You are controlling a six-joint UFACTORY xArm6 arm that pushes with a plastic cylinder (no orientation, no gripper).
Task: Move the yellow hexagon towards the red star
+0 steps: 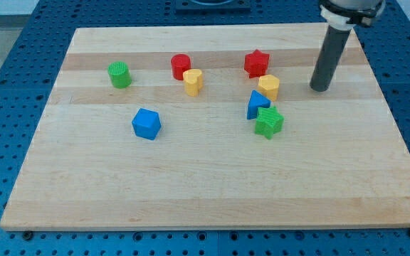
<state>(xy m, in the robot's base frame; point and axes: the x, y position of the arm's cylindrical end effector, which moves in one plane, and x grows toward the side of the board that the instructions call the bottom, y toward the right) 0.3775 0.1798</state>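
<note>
Nearest the camera lies the bare front edge of the wooden tabletop (205,213), and the first block up from it is the blue cube (146,123) at the view's left of centre. Right of it sit the green star (268,121) and, touching it from above, a blue block (257,104) of wedge-like shape.

The yellow hexagon (268,86) stands just above that blue block and just below the red star (256,63), near it but not touching. My tip (320,88) rests on the board to the view's right of the hexagon, apart from it, at about the same height in the view. There is no hand on this arm (only the rod), so nothing opens or closes.

The hexagon looks like a small, stiff, light plastic piece that should slide readily and may spin if struck off-centre. Nothing can take hold of it; I judge the contact should be on its lower-right side, pushing up and left. It is squat, with no clear long axis, flat face up.

Farther left are a yellow heart-like block (193,81), a red cylinder (181,66) and a green cylinder (119,75).
</note>
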